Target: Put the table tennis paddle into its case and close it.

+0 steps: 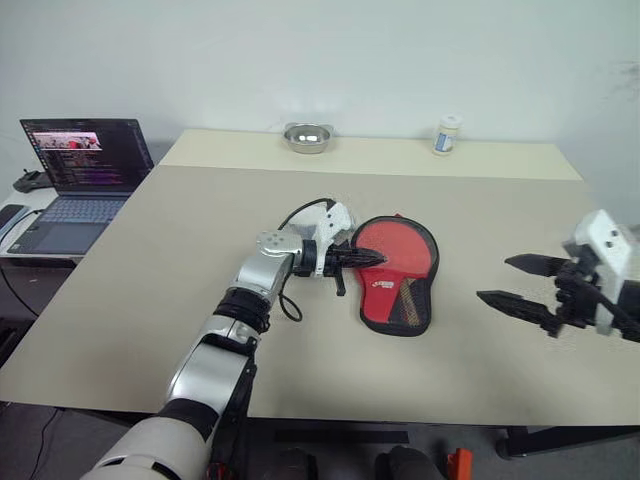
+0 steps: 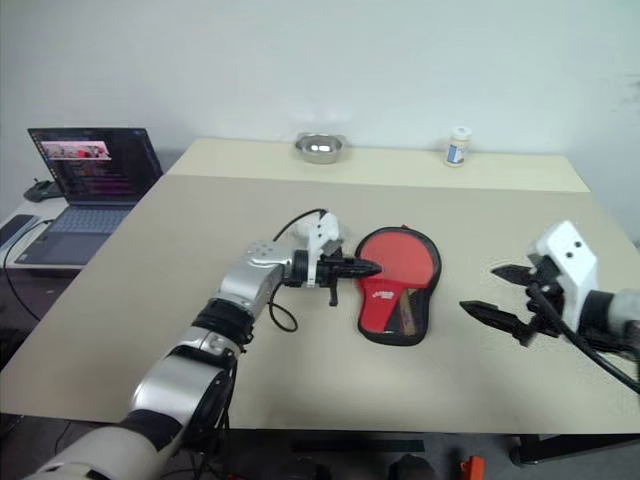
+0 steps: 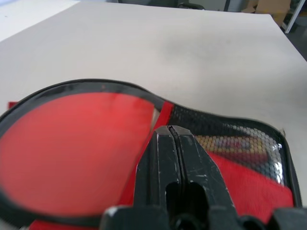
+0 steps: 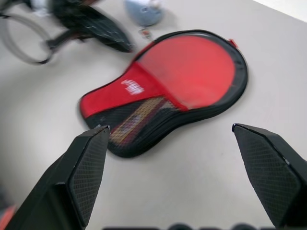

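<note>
A small white logo sits on the red side of the case (image 4: 144,91), its letters too small to read; the laptop (image 1: 75,180) screen text is illegible

It looked like a lab or office test room: a plain beige table (image 1: 150,290) against a bare white wall (image 1: 380,50), and an open laptop (image 1: 75,180) showing code on a side desk (image 1: 15,215).

Paddle (image 1: 398,247) in case (image 1: 425,300), mid-table.
I see the red face and handle lying flat inside the closed black-rimmed case, handle under mesh pocket.
</note>
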You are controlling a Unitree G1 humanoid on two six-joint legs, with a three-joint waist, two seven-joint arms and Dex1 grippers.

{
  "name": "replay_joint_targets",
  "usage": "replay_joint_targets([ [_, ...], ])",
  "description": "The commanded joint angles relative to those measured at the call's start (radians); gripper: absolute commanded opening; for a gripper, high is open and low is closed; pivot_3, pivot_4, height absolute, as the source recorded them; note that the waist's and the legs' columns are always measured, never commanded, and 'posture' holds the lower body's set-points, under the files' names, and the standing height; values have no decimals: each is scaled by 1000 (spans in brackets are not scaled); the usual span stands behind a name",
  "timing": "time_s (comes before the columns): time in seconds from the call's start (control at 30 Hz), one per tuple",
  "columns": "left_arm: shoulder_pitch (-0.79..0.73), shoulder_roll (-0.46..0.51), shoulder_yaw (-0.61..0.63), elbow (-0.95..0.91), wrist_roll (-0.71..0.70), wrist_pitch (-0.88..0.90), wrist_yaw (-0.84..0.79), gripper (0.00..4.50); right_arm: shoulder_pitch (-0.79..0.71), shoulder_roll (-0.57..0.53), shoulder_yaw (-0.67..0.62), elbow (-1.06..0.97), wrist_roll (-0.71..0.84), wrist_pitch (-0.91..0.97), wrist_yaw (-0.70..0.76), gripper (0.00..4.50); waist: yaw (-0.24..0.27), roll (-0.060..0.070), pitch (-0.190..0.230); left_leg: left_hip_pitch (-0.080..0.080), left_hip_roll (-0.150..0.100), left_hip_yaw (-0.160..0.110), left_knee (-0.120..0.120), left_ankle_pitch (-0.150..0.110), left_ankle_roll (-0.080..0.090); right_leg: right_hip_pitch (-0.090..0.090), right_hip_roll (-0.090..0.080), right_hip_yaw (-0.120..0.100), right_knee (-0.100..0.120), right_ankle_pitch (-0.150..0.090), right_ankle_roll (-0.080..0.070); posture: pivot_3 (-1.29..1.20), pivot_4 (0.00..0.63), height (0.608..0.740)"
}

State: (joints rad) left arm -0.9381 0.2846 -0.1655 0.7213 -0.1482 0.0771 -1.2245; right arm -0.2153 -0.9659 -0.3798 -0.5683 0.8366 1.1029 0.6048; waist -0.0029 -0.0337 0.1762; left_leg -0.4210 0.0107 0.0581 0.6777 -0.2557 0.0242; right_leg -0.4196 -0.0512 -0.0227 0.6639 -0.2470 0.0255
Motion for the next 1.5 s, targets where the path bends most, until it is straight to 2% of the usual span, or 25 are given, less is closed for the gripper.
replay_joint_targets([
  [0.03, 44, 51, 34, -142, -55, 29, -61, 20, -87, 80, 122, 50, -76, -31, -96, 4500, -1, 0, 0, 0, 0, 0, 0, 0, 0, 0, 0, 0, 0, 0, 0, 0, 150, 740],
  [0.17, 127, 125, 48, -295, -95, 95, -98, 20, -175, 210, 272, 157, -205, -65, -202, 4500, 0, 0, 0, 0, 0, 0, 1, 0, 0, 0, 0, 0, 0, 0, 0, 0, 150, 740],
  [0.23, 154, 149, 52, -346, -107, 120, -93, 20, -206, 281, 292, 208, -245, -70, -257, 4500, 0, 0, 0, 0, 0, 0, 1, 0, 0, 0, 0, 0, 1, 0, 0, 0, 150, 740],
  [0.4, 203, 182, 68, -427, -123, 170, -56, 20, -233, 378, 346, 337, -330, -129, -275, 4500, 8, 0, 0, -1, -1, 0, 1, 0, 0, 0, 0, -1, 1, 0, 0, 0, 150, 740],
  [1.17, 193, 194, 51, -390, -100, 127, -29, 20, -328, 458, 503, 664, -539, -228, -125, 4500, -5, 1, -1, 2, 0, 1, 1, 0, 0, 1, 0, 0, 2, 0, 0, 0, 150, 740],
  [1.27, 198, 198, 51, -393, -99, 125, -25, 0, -328, 452, 514, 688, -557, -228, -104, 3872, -7, 1, -1, 6, 1, 1, 1, 0, 0, 4, 1, 1, 2, 1, 0, 0, 150, 740],
  [1.5, 222, 218, 56, -410, -99, 132, -21, 0, -312, 454, 504, 675, -558, -194, -82, 1697, -6, 0, -1, 11, 0, 0, 1, 0, 0, 11, 0, 0, 1, 1, 0, 0, 150, 740],
])
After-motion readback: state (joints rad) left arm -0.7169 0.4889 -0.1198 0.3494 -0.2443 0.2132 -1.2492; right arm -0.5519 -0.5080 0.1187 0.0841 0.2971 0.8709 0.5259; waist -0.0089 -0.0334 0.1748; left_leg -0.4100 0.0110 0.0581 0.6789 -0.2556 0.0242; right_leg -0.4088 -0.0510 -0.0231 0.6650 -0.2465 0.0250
